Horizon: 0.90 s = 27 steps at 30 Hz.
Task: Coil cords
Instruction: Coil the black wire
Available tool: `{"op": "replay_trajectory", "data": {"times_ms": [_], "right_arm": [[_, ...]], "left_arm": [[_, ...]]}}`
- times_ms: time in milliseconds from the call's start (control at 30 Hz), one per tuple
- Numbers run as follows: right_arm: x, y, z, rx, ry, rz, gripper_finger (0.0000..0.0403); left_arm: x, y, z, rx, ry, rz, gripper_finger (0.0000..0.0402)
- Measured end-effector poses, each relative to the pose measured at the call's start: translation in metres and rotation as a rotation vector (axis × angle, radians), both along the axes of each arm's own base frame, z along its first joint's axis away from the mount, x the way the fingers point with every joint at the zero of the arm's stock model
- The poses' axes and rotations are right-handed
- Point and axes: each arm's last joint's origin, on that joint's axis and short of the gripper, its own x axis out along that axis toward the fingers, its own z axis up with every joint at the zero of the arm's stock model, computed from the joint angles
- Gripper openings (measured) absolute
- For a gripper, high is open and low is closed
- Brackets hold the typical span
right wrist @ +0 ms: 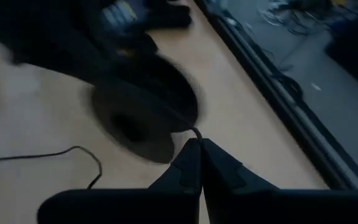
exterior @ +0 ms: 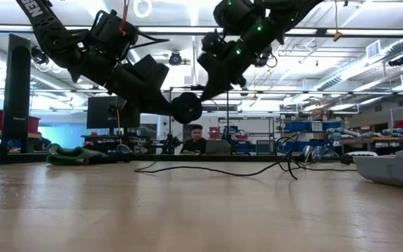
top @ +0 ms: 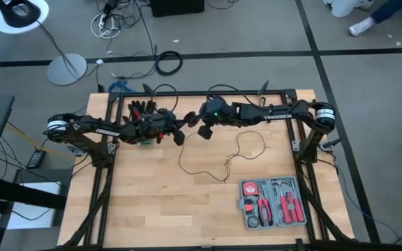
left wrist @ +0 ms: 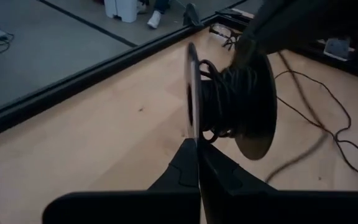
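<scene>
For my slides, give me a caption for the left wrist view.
Left gripper shut on the rim of a black spool wound with thin wire above the table.

Thin black cord [top: 237, 155]: loose run wanders in slack loops across middle of bench, toward right side, flat on wood. Other part wound around hub of small round black spool [left wrist: 229, 102], two thin flanges, held edge-up clear above bench near far edge, centre. Wound turns untidy, bunched.
</scene>
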Motion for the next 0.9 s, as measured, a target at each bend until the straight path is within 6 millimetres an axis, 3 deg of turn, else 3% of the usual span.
{"op": "replay_trajectory", "data": {"times_ms": [333,467,600,900], "right_arm": [[-0.01,-0.002,-0.01,-0.002,0.139,-0.069,0.0003],[-0.009,0.001,-0.018,0.066,0.162,0.001,0.0014],[-0.012,0.003,-0.04,0.112,0.179,0.016,0.0039],[-0.031,0.019,-0.089,0.167,0.029,0.005,0.0078]], "left_arm": [[0.002,-0.001,0.004,-0.022,-0.055,-0.047,0.0],[0.003,-0.001,0.005,-0.036,-0.082,-0.043,0.0],[0.003,-0.001,0.006,-0.051,-0.094,-0.034,0.0],[0.002,0.001,0.006,-0.031,-0.1,0.043,0.0]]}}
